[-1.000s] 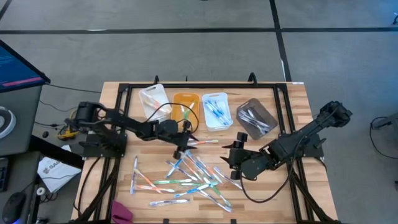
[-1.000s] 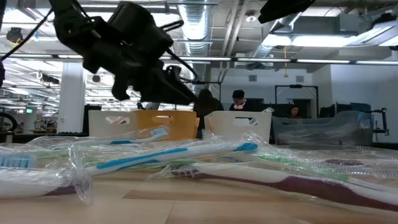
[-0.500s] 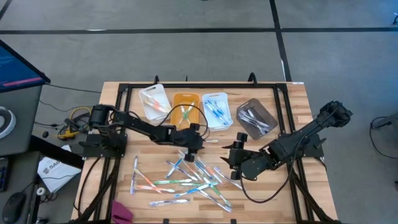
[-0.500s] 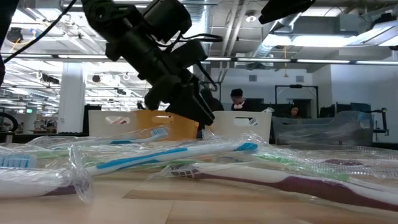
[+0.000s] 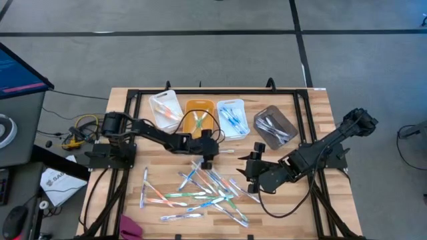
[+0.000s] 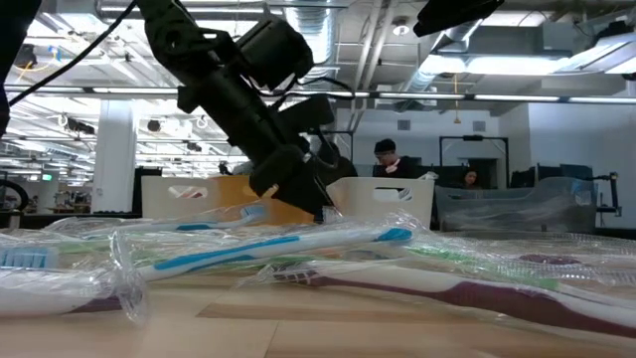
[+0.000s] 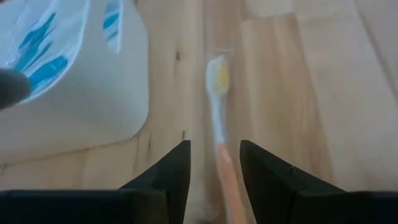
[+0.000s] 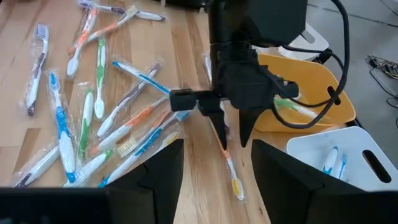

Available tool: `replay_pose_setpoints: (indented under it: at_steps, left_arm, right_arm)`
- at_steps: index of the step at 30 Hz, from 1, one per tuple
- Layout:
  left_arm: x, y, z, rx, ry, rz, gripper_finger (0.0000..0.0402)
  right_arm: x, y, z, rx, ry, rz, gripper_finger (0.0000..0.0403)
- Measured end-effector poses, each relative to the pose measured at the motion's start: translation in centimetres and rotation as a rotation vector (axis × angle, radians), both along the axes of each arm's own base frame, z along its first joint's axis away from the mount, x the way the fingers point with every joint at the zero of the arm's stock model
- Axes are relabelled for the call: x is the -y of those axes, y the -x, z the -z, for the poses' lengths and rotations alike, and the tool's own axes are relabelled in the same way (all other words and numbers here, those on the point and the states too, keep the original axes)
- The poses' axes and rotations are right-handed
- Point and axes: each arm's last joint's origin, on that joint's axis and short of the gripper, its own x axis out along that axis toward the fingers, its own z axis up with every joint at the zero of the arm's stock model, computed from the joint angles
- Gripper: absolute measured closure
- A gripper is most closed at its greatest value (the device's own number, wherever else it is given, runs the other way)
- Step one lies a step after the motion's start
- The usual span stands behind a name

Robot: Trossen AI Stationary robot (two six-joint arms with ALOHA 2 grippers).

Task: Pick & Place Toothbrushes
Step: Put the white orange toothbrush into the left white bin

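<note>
Orange toothbrush point(image 7: 219, 127) (yellow bristles), white bin point(image 7: 74, 93), orange bin point(image 8: 314, 87).

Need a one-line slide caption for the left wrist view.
Left pincer open, straddling an orange-handled toothbrush on the wooden table, beside a white bin of blue toothbrushes.

The orange toothbrush point(image 7: 219, 134) runs off the left wrist picture's edge between the fingers, its handle end unseen.

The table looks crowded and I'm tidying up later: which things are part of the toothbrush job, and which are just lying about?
Part of the job:
- toothbrushes piled on the table
- orange toothbrush between the left hand's fingers
- white bin, orange bin, blue-brush bin, grey bin

Lying about:
- pink cloth at the table's front edge
</note>
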Motion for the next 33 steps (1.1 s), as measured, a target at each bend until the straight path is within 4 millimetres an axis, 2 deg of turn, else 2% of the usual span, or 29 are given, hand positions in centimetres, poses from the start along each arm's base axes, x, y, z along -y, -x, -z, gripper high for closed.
replay_pose_setpoints:
  at_steps: [7, 17, 29, 33]
  left_arm:
    - [-1.1, 0.0, 0.0, 0.009, 0.037, -0.066, 0.027]
    - [0.4, 0.0, 0.1, 0.0, 0.062, 0.002, 0.0272]
    - [0.3, 0.1, 0.0, -0.008, -0.024, -0.007, 0.0282]
    - [1.0, 0.2, -0.6, -0.008, -0.088, 0.018, 0.0282]
  right_arm:
    - [0.0, 0.0, 0.0, 0.001, 0.0, 0.0, 0.0221]
    - [0.0, 0.0, 0.0, 0.0, 0.0, -0.001, 0.0221]
    - [0.0, 0.0, 0.0, -0.001, 0.0, -0.001, 0.0221]
    - [0.0, 0.0, 0.0, -0.007, 0.003, -0.002, 0.0221]
